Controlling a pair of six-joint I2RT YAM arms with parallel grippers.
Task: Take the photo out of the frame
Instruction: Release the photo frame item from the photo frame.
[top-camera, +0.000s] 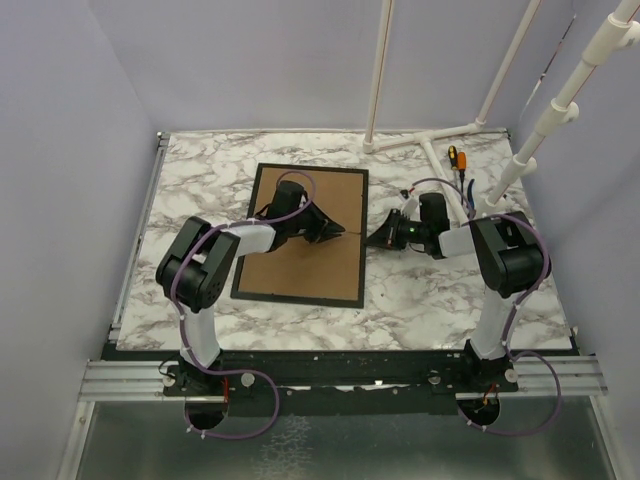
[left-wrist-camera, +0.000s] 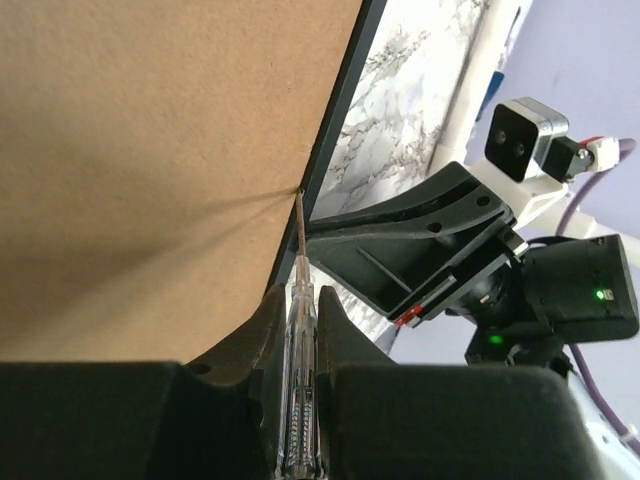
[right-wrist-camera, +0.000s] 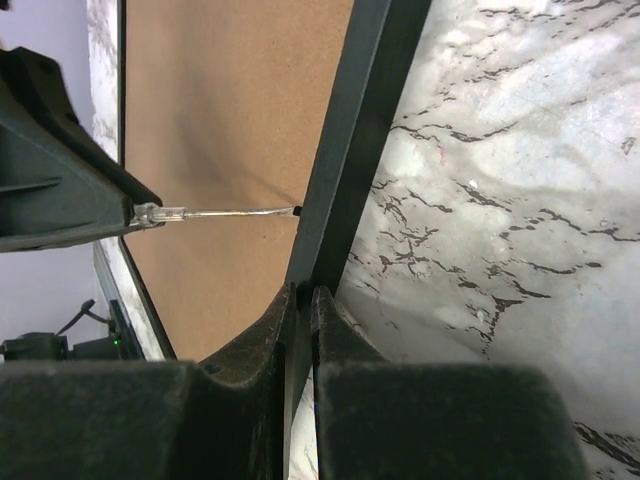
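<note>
White marble-look table (top-camera: 440, 290) carried the black-bordered rectangular frame (top-camera: 300, 270), brown fibreboard back up; photo hidden, prob. underneath. Left gripper (left-wrist-camera: 300, 305) clamped a thin clear-handled screwdriver (right-wrist-camera: 225, 212), tip at the rim. Right gripper (right-wrist-camera: 303, 300) rested shut against that rim. Best approach was gentle low-angle levering. Count: 1 frame, 1 screwdriver in hand, 2 grippers.
</note>
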